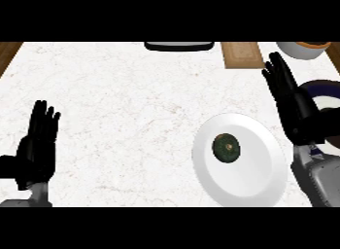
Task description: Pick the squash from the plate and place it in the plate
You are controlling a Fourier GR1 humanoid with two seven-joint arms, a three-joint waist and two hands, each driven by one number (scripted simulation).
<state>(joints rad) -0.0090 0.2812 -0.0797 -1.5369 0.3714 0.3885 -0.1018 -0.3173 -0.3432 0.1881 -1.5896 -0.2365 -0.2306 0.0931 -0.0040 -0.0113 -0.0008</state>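
**Fingers (282, 78) released, nothing grasped yet**

Nearest, the black left hand (37, 151) rests open by the left edge of the pale marbled surface (130, 97), fingers up. Further in, the small round dark-green squash (227, 147) lies on the round white plate (253, 189). Beside it the black right hand (305, 119) hangs straight-fingered and empty. The approach seems to be in hand. Next, that hand must come over the squash, curl round it and carry it to the dark-rimmed plate (331, 86) beyond. That plate is half hidden by the hand and cut off at the view's edge.

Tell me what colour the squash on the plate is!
The squash is dark green with a paler middle, seen in the head view.
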